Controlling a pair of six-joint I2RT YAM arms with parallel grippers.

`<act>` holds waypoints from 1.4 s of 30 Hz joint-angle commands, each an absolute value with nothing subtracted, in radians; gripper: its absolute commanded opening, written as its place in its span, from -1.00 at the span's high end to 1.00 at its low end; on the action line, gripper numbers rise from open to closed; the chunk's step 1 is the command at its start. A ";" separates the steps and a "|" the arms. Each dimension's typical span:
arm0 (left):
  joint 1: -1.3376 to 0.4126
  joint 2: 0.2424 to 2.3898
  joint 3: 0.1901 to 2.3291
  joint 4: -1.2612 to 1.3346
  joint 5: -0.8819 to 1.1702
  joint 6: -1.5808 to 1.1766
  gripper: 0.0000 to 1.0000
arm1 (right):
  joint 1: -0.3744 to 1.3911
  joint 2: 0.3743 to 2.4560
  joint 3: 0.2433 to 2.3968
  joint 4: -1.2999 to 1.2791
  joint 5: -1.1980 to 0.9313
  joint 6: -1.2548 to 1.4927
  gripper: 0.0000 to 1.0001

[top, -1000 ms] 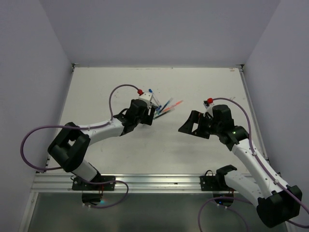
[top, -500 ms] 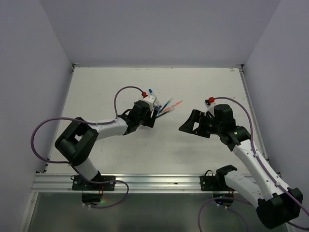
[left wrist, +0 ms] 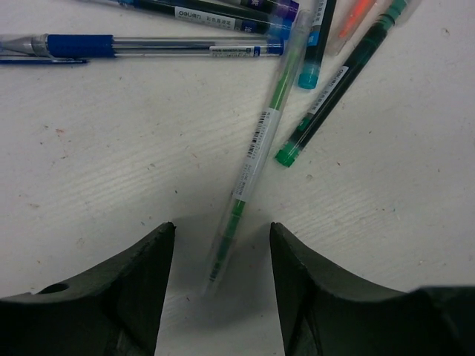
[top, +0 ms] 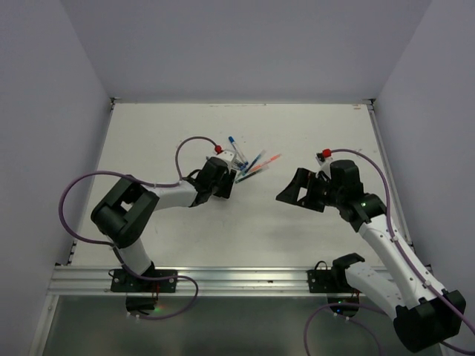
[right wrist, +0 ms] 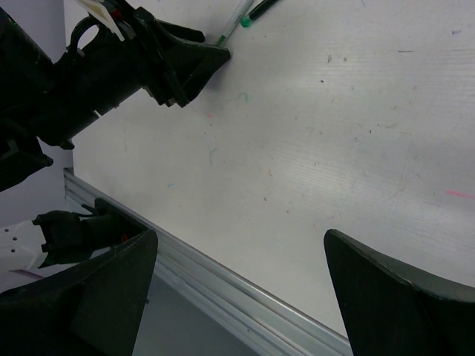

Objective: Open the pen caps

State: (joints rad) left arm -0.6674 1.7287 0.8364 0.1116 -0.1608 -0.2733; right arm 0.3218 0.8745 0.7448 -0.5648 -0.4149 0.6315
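Several stick pens (top: 252, 165) lie fanned on the white table. In the left wrist view a clear pen with green ink (left wrist: 252, 159) lies with its near end between my open left fingers. Beside it lie a dark pen with a green end cap (left wrist: 286, 156), a pen with a teal-blue cap (left wrist: 309, 73), a blue-grip pen (left wrist: 111, 46) and an orange-red tip (left wrist: 358, 13). My left gripper (left wrist: 221, 230) is low over the table, open and empty; it also shows in the top view (top: 230, 182). My right gripper (top: 291, 193) is open wide and empty, hovering right of the pens.
The right wrist view shows the left gripper (right wrist: 185, 63) at the upper left and the aluminium rail (right wrist: 245, 297) along the table's near edge. Purple cables loop off both arms. Walls stand on three sides of the table.
My left gripper has moved down to the near ends of the pens, and the left arm's elbow has swung inward. The right arm has barely moved.
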 commanded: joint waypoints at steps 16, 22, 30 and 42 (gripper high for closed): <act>-0.657 1.675 0.729 0.026 -0.189 -0.459 1.00 | 0.311 0.865 0.795 -0.600 -0.410 0.598 -0.97; -0.663 1.499 0.603 0.075 -0.026 -0.463 1.00 | 0.305 0.868 0.779 -0.638 -0.364 0.620 -0.97; -0.664 1.292 0.549 0.074 0.101 -0.440 1.00 | 0.301 0.891 0.729 -0.540 -0.457 0.638 -0.97; -0.664 1.105 0.552 0.061 0.081 -0.463 1.00 | 0.304 0.927 0.755 -0.508 -0.488 0.592 -0.97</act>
State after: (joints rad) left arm -0.6632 1.1908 0.5533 0.0357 0.0677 -0.4530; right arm 0.3019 0.9195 0.7284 -0.5514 -0.4583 0.6155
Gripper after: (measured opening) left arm 0.029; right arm 0.986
